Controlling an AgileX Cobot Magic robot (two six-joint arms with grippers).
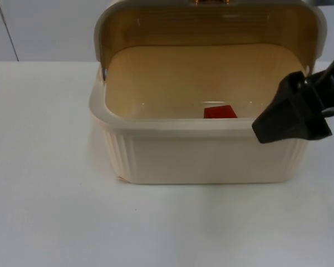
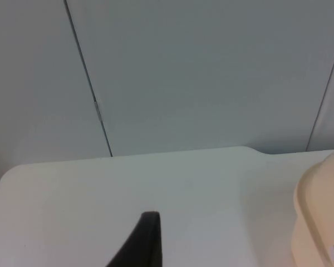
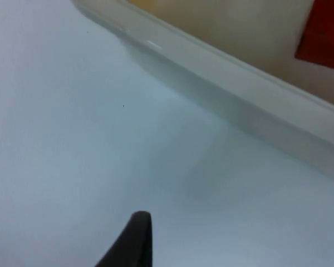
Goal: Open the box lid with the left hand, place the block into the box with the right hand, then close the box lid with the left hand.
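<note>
The cream box (image 1: 206, 161) stands in the middle of the table with its lid (image 1: 211, 25) swung up and back. A red block (image 1: 220, 112) lies on the box floor near the front wall, right of centre. My right gripper (image 1: 278, 119) hovers over the box's front right corner, outside the opening, with nothing seen in it. Its wrist view looks past the box rim (image 3: 228, 61) to the red block (image 3: 323, 33) inside. My left gripper (image 2: 145, 239) is off to the left, apart from the box (image 2: 320, 217), above bare table.
White table top (image 1: 50, 211) lies in front of and left of the box. The grey partition wall (image 2: 200, 72) rises behind the table's far edge.
</note>
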